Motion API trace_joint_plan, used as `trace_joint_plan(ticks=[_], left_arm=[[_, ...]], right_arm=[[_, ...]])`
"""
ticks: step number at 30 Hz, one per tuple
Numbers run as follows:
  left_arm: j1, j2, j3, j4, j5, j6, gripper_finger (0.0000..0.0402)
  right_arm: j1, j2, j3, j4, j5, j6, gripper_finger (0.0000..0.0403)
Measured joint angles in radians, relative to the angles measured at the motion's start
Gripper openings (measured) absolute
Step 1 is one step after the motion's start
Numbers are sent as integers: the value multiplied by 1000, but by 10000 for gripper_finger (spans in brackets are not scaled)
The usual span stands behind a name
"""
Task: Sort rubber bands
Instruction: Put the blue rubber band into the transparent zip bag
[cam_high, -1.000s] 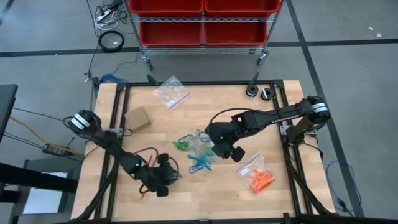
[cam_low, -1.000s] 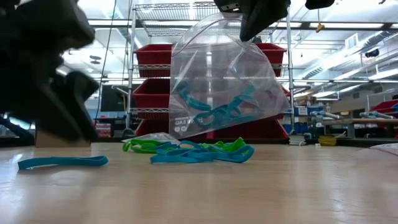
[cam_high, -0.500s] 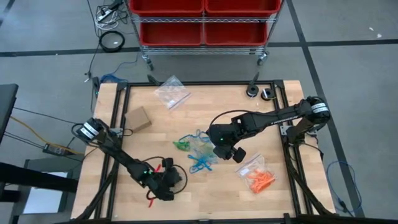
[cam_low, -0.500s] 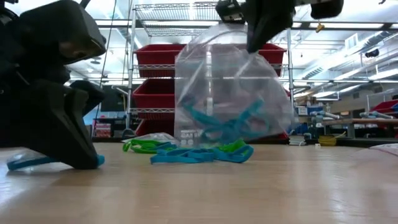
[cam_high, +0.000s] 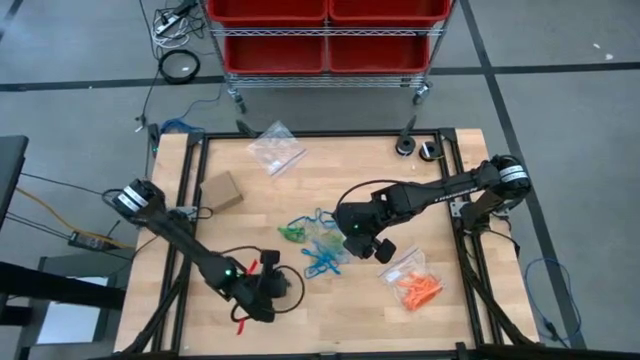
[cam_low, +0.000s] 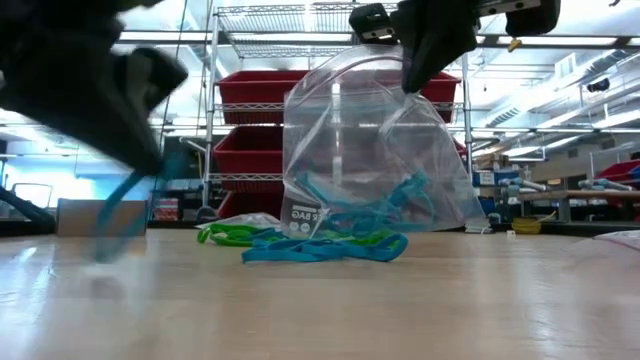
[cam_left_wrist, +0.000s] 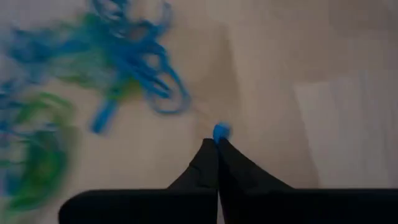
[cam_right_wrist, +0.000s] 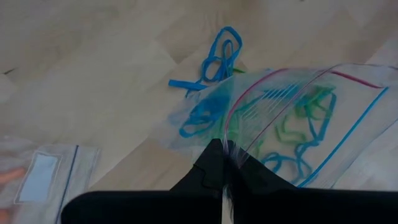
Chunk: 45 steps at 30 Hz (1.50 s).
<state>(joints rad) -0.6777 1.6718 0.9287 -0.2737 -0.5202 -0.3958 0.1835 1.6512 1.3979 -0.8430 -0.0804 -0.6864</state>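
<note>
Sorting is looking partly done: orange bands (cam_high: 417, 288) are lying bagged, the right claw (cam_right_wrist: 222, 163) is pinching a bag (cam_low: 375, 150) holding blue bands, the left claw (cam_left_wrist: 217, 142) is pinching one blue band (cam_left_wrist: 220, 131), and loose bands (cam_high: 315, 247) are waiting mid-counter (cam_high: 350, 160).

Three clear bags (cam_high: 277, 148) — two arms (cam_high: 420, 193)
</note>
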Motion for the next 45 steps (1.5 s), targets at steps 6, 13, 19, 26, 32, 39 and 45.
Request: trace_joint_plan(ticks=[6, 13, 19, 26, 32, 39, 45], left_arm=[[20, -100, 103, -121, -173, 150, 1], [158, -182, 204, -58, -297, 413, 1], [274, -186, 277, 36, -270, 607, 1], [406, -163, 276, 64, -92, 598, 1], [421, -111, 276, 107, 0, 578, 1], [416, -57, 276, 90, 96, 492, 1], [414, -41, 276, 39, 109, 443, 21]], right_arm=[[5, 0, 0, 17, 0, 2, 0], [18, 0, 0, 46, 0, 3, 0], [18, 0, 0, 46, 0, 3, 0], [18, 0, 0, 45, 1, 3, 0], [18, 0, 0, 38, 1, 2, 0], [18, 0, 0, 38, 5, -6, 0], [18, 0, 0, 39, 9, -6, 0]])
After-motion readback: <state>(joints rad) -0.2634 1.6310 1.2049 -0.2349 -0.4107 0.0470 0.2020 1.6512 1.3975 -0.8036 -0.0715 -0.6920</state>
